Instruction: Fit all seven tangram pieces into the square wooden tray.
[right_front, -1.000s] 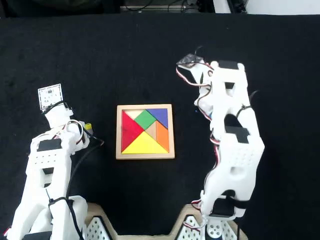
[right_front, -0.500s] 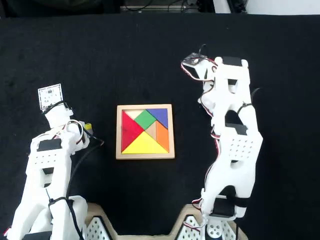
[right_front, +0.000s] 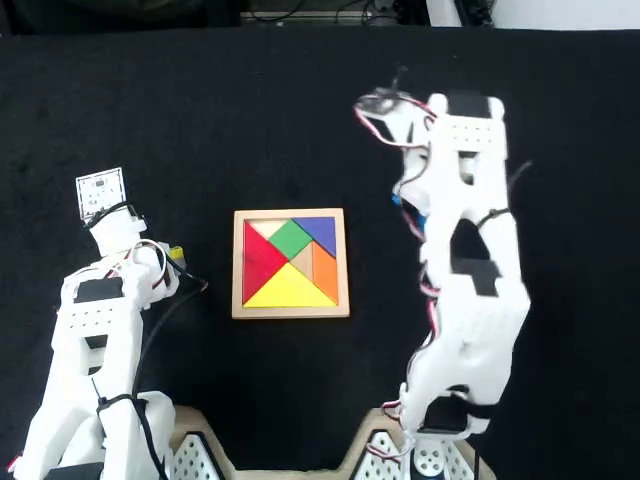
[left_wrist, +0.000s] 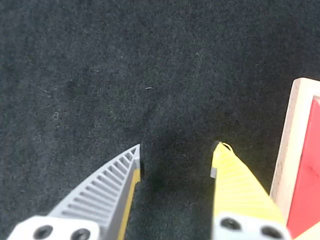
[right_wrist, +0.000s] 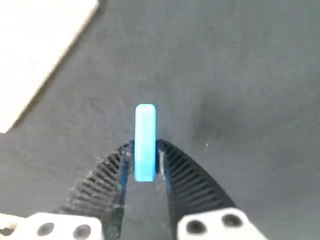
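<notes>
Right of the square wooden tray, my right claw pinches a light-blue piece edge-on, its arm now stretched farther out, likely before placement; my left claw gapes empty.

Black cloth runs across the table from the far side to the near edge. Seen close in the left wrist view, it's a felt-like nap flecked with pale lint. Lying flat on it, near the middle, is the square wooden tray, its sides lined up with the table's near edge. At that edge the arm bases stand side by side, well apart from the tray.
</notes>
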